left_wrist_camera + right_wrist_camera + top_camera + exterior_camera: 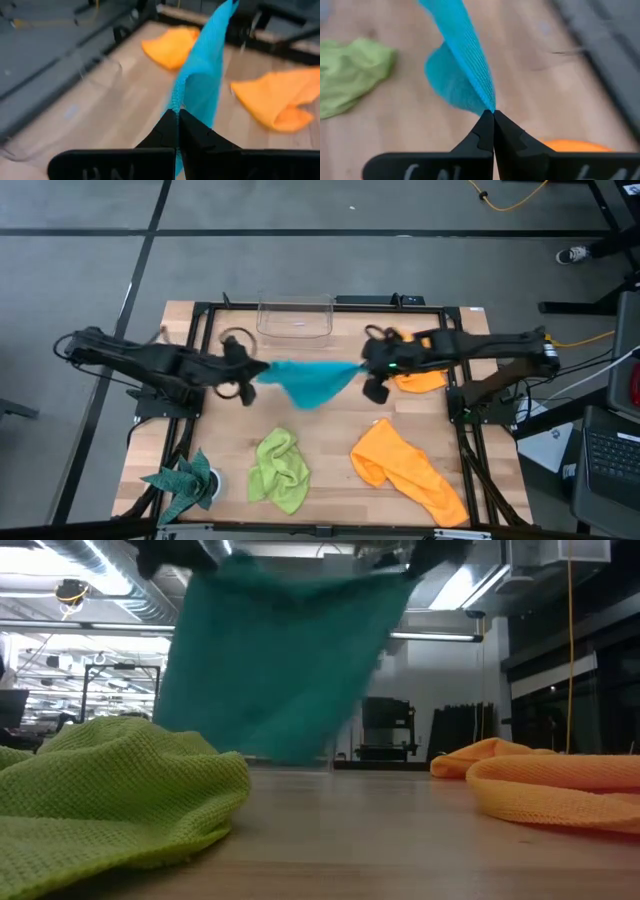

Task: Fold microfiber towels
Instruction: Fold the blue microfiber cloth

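Observation:
The turquoise-blue towel hangs stretched between my two grippers above the table's middle; in the low view it hangs clear of the wood. My left gripper is shut on its left end and my right gripper is shut on its right end. The lime-green towel lies crumpled at the front centre. One orange towel lies at the front right. The other orange towel lies at the right, partly under my right arm. My left gripper pinches the towel's left edge between its two fingers, coming level from the table's left. The towel runs taut away from the fingertips, lifted clear of the table. My right gripper pinches the towel's right corner between its two fingers, coming steeply down from the table's right. The cloth spreads away from the fingertips and hangs clear of the table.
A clear plastic bin stands at the table's far edge. A dark teal-green spiky-leaved potted plant stands at the front left corner. Bare wood shows between the hanging towel and the front cloths.

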Controlling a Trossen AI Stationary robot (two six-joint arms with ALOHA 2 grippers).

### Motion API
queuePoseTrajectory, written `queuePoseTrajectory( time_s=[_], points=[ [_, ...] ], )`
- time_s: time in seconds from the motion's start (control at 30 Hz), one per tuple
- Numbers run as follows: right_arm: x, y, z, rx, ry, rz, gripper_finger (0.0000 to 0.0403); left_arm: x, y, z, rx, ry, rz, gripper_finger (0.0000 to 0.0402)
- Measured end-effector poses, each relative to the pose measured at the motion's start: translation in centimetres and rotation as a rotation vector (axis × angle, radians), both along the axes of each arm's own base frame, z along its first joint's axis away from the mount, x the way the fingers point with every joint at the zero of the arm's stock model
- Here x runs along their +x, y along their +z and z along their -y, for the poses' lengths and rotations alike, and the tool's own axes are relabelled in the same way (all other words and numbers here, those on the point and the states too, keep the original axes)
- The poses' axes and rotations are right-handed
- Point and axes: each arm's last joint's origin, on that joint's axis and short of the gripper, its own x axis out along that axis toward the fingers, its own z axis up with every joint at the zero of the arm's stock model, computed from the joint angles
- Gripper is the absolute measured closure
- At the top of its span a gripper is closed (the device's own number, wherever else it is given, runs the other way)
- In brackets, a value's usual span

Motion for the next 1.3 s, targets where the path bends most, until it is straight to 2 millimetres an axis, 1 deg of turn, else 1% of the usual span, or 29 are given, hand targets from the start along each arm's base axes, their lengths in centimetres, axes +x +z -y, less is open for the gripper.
queuePoseTrajectory(
  time_s=[0.07, 0.13, 0.2, 0.27, 0.33, 0.4, 0.53, 0.67, 0.73, 0.83, 0.93, 1.0, 1.07, 1.13, 1.3],
  points=[
    [-1.5, 1.1, 0.1, -0.011, -0.059, 0.038, 0.0402, -1.3, 1.0, -0.2, 0.005, 0.02, 0.068, 0.0401],
    [-2.4, 2.0, 0.1, 0.034, -0.031, 0.077, 0.0402, -2.1, 1.8, -0.4, -0.01, 0.023, 0.138, 0.0401],
    [-3.0, 2.4, 0.1, 0.055, -0.01, 0.094, 0.0402, -2.5, 2.3, -0.4, -0.017, 0.015, 0.182, 0.0401],
    [-3.2, 2.6, 0.1, 0.037, -0.077, 0.119, 0.0402, -2.5, 2.5, -0.3, -0.018, 0.006, 0.206, 0.0401],
    [-3.1, 2.7, 0.1, 0.039, -0.079, 0.133, 0.0402, -2.5, 2.6, -0.3, -0.015, 0.004, 0.213, 0.0401],
    [-2.6, 2.6, -0.1, 0.056, -0.012, 0.136, 0.0402, -2.2, 2.5, -0.2, -0.018, -0.004, 0.207, 0.0401],
    [-1.5, 2.1, -0.5, 0.112, 0.067, 0.133, 0.0402, -0.8, 2.1, 0.3, -0.061, -0.027, 0.206, 0.0401],
    [-1.3, 2.0, -0.8, 0.219, 0.093, 0.139, 0.0402, 0.6, 2.6, 1.1, -0.14, -0.106, 0.289, 0.0401],
    [-1.3, 2.0, -1.0, 0.226, 0.105, 0.138, 0.0402, 1.0, 2.7, 1.5, -0.146, -0.132, 0.31, 0.0402],
    [-1.3, 2.1, -0.9, 0.208, 0.119, 0.136, 0.0402, 1.1, 2.7, 1.8, -0.156, -0.146, 0.312, 0.0402],
    [-0.9, 1.8, -0.3, 0.148, 0.073, 0.129, 0.0402, 1.0, 2.0, 1.8, -0.193, -0.124, 0.255, 0.0401],
    [-0.1, 1.1, 0.3, 0.112, 0.047, 0.101, 0.0402, 1.2, 1.2, 1.6, -0.197, -0.092, 0.191, 0.0401],
    [1.0, 0.1, 0.9, 0.079, 0.027, 0.058, 0.0402, 1.3, 0.3, 1.2, -0.184, -0.044, 0.122, 0.0401],
    [2.5, -1.4, 1.5, 0.042, 0.01, -0.002, 0.0402, 1.8, -0.4, 0.9, -0.16, 0.006, 0.079, 0.0401],
    [6.4, -5.8, 3.2, -0.099, -0.027, -0.124, 0.0403, 3.1, -3.6, -0.1, -0.066, 0.098, -0.058, 0.0401]
  ],
)
